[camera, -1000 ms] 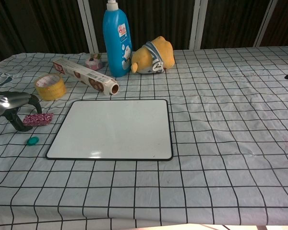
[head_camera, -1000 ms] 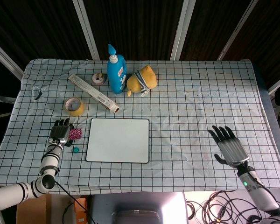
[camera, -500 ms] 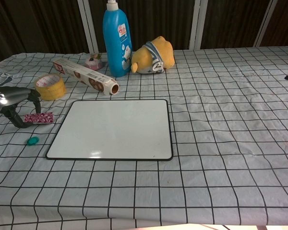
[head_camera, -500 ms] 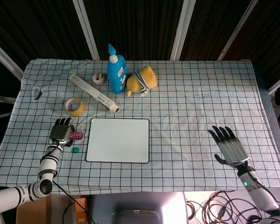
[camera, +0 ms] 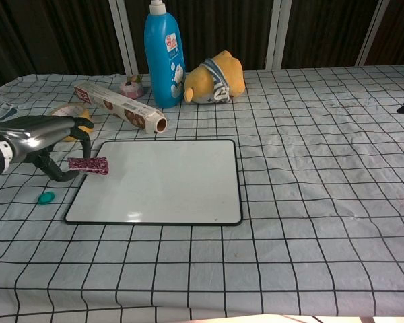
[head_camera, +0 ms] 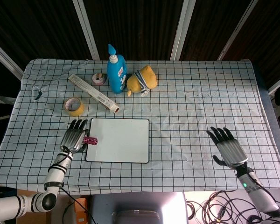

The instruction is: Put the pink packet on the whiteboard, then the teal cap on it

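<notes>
My left hand [head_camera: 74, 138] pinches the pink packet [head_camera: 90, 140] and holds it a little above the left edge of the whiteboard [head_camera: 121, 144]. In the chest view the packet [camera: 89, 165] hangs over the board's [camera: 168, 182] left rim, gripped by the left hand [camera: 44, 138]. The teal cap [camera: 46, 197] lies on the cloth just left of the board's near corner, below that hand. My right hand [head_camera: 227, 148] hovers far off at the table's front right, fingers spread and holding nothing.
At the back stand a blue bottle [head_camera: 116, 72] and a yellow plush toy [head_camera: 142, 80]. A long foil box [head_camera: 93, 93], a yellow tape roll [head_camera: 75, 106] and a small pink tape [head_camera: 99, 78] lie behind the board on the left.
My left hand has lifted the pink packet off the cloth and carried it right, to the whiteboard's left edge. The teal cap and the right hand have stayed put.
</notes>
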Controlling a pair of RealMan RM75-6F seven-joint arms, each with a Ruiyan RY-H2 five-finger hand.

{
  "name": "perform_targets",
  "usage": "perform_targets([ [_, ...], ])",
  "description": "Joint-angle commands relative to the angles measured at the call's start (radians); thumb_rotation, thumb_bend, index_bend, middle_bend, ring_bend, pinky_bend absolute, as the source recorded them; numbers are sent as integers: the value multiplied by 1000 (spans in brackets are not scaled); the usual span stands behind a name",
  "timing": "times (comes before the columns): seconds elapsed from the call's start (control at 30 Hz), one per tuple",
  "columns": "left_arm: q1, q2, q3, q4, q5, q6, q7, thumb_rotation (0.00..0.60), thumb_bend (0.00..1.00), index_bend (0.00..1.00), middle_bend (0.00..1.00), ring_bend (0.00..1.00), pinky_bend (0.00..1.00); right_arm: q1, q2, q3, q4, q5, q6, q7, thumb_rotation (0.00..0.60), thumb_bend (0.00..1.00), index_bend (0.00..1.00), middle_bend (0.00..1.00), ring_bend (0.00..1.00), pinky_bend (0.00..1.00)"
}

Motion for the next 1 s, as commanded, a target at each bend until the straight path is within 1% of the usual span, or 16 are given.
perform_targets([
  [0.03,-17,-69,-11,10,14,21,35,600,357,455,55,0,1,-4,6,-6,7,-5,0,17,600,255,0,0,0,4],
  [0.23,-35,-162,-5,54,23,22,86,600,357,404,55,0,3,-13,24,-12,19,-23,9,69,600,255,0,0,0,4],
  [0.3,-35,-182,-4,69,24,24,94,600,358,353,53,0,3,-16,29,-14,23,-32,16,82,600,255,0,0,0,4],
  [0.4,-34,-186,-5,73,25,25,95,600,358,296,51,0,3,-17,31,-14,25,-35,18,87,600,255,0,0,0,4],
  [0.47,-32,-189,-6,75,25,25,95,600,357,226,46,0,3,-19,32,-14,27,-36,20,93,600,255,0,0,0,5],
  [0.53,-29,-190,-9,71,27,24,88,600,353,122,36,0,3,-21,34,-14,33,-36,21,103,600,255,0,0,0,4],
  [0.57,-27,-186,-10,64,30,22,83,600,351,89,31,0,3,-21,34,-14,36,-35,19,106,600,255,0,0,0,5],
  [0.63,-14,-158,-5,19,57,29,64,600,349,73,27,0,3,-18,27,-15,42,-34,11,104,600,255,0,0,0,5],
  [0.73,5,-122,10,-37,88,44,52,600,345,71,24,0,3,-14,18,-11,46,-29,6,101,600,255,0,0,0,4],
  [0.8,20,-98,27,-68,126,63,45,600,344,84,23,0,3,-12,12,-9,45,-25,3,99,600,255,0,0,0,5],
  [0.9,53,-55,53,-106,178,109,36,600,348,181,25,0,7,-12,6,-11,41,-28,4,87,600,255,0,0,0,5],
  [0.97,79,-32,63,-119,194,132,14,600,355,245,30,0,26,-14,3,-14,38,-34,9,77,600,254,0,0,0,5],
  [1.0,95,-17,72,-120,196,131,-7,600,357,263,32,0,33,-15,0,-15,35,-36,12,72,600,254,0,0,0,5],
])
